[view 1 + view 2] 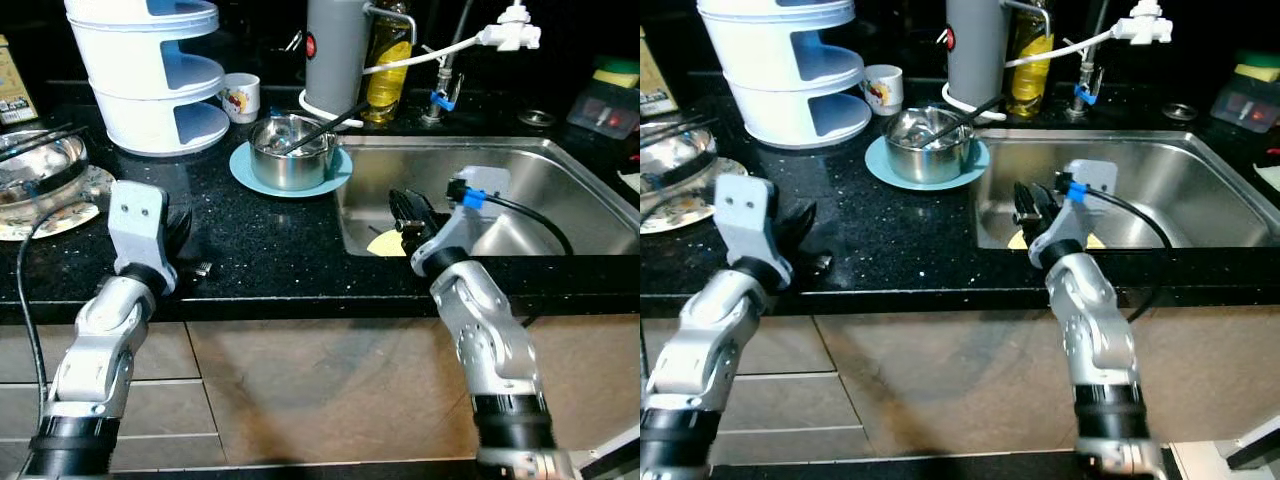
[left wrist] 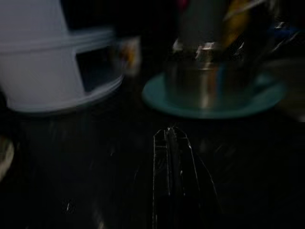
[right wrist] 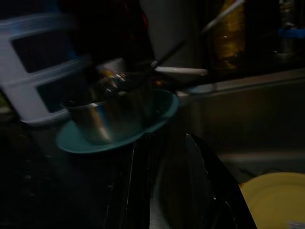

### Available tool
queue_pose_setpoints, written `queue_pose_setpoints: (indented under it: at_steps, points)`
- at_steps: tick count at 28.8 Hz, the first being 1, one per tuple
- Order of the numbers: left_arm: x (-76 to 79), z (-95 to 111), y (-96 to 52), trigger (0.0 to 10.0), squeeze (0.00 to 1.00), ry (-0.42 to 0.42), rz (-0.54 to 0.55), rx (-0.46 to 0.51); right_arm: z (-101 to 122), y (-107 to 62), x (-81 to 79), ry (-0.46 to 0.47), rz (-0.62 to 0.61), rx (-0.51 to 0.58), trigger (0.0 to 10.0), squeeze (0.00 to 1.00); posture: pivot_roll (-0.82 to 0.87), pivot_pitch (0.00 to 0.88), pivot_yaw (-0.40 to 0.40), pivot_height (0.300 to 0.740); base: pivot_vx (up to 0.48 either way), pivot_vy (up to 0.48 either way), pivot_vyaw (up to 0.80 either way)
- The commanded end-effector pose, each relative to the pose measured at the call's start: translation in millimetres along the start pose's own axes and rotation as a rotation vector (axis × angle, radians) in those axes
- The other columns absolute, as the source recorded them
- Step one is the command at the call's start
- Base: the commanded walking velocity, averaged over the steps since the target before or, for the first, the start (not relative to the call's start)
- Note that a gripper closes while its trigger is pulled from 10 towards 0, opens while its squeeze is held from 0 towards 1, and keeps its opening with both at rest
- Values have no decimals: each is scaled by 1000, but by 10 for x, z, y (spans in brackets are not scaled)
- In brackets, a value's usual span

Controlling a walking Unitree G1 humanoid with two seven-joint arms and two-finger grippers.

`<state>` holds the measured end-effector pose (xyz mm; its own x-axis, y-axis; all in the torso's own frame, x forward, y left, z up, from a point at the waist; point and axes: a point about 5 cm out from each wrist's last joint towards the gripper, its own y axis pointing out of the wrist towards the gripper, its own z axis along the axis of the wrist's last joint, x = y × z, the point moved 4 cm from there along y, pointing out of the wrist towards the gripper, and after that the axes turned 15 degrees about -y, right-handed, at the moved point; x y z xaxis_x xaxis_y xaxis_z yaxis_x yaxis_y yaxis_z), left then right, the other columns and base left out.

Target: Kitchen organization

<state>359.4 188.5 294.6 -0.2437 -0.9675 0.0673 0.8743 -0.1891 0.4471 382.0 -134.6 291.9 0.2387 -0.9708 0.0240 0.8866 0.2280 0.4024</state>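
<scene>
A steel pot [image 1: 290,150] with a black utensil leaning in it stands on a teal plate [image 1: 243,170] on the black counter, just left of the sink [image 1: 560,200]. My left gripper [image 1: 182,222] moves low over the counter in front of the white tiered rack [image 1: 150,70]; in the left wrist view its fingers [image 2: 170,143] lie pressed together, pointing at the pot. My right gripper [image 1: 408,205] hovers at the sink's front left corner, open with nothing between its fingers, above a yellow dish [image 1: 385,243] lying in the basin.
A small mug [image 1: 240,97], a grey cylinder [image 1: 335,50] and an oil bottle [image 1: 388,60] stand behind the pot. A steel bowl on a patterned plate [image 1: 40,170] sits far left.
</scene>
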Motion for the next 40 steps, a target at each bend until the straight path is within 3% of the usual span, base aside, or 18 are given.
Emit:
queue_pose_setpoints:
  at_steps: [1,6,8,10,11,12,14,17,18,20,23,25,26,27,30,33,34,40]
  points:
    - [5,-6,-46,10000,0,19,-16,-22,30,-39,6,20,8,14,10000,0,49,188,-15,740,0,0,0]
    - [-9,-12,-57,10000,0,27,2,-45,-11,-81,-8,17,18,-1,10000,0,50,189,-13,740,0,0,0]
    - [86,-17,-117,10000,0,-117,-23,-56,-22,-141,-75,64,77,-4,10000,0,54,192,-10,740,0,0,0]
    - [140,-6,-149,10000,0,-182,-45,-52,-23,-167,-114,94,113,-3,10000,0,54,192,-10,740,0,0,0]
    - [395,32,-307,10000,0,-353,-229,-67,6,-287,-295,223,283,-3,10000,0,57,194,-4,740,0,0,0]
    - [395,32,-307,10000,0,-353,-229,-67,6,-287,-295,223,283,-3,10000,0,57,194,-4,740,0,0,0]
    - [679,25,-539,10000,0,-446,-463,-147,61,-456,-425,331,448,11,10000,0,57,194,-4,740,0,0,0]
    - [789,-22,-668,10000,0,-451,-564,-224,89,-532,-438,381,508,22,10000,0,58,197,-5,740,0,0,0]
    - [899,-110,-859,10000,0,-441,-682,-350,132,-636,-445,448,590,39,10000,0,59,197,-6,740,0,0,0]
    - [914,-136,-904,10000,0,-438,-702,-386,146,-664,-449,465,612,43,10000,0,59,197,-6,740,0,0,0]
    - [908,-289,-1118,10000,0,-426,-744,-555,32,-884,-543,461,764,-44,10000,0,55,199,-8,740,0,0,0]
    - [865,-412,-1251,10000,0,-374,-743,-666,-178,-1025,-580,409,817,-163,10000,0,55,199,-8,740,0,0,0]
    - [782,-589,-1397,10000,0,-307,-718,-799,-449,-1181,-591,334,851,-297,10000,0,56,199,-11,740,0,0,0]
    - [734,-684,-1459,10000,0,-274,-696,-847,-578,-1247,-577,318,851,-347,10000,0,56,199,-11,740,0,0,0]
    - [645,-844,-1566,10000,0,-238,-635,-935,-776,-1363,-519,354,825,-424,10000,0,56,200,-12,740,0,0,0]
    - [605,-954,-1621,10000,0,-290,-558,-970,-961,-1490,-473,339,814,-510,10000,0,59,201,-13,740,0,0,0]
    - [625,-1081,-1763,10000,0,-321,-538,-1032,-1151,-1645,-438,316,812,-601,10000,0,56,201,-11,740,0,0,0]
    - [637,-1432,-2132,10000,0,-402,-404,-1193,-1537,-1972,-351,247,788,-786,10000,0,51,201,-7,740,0,0,0]
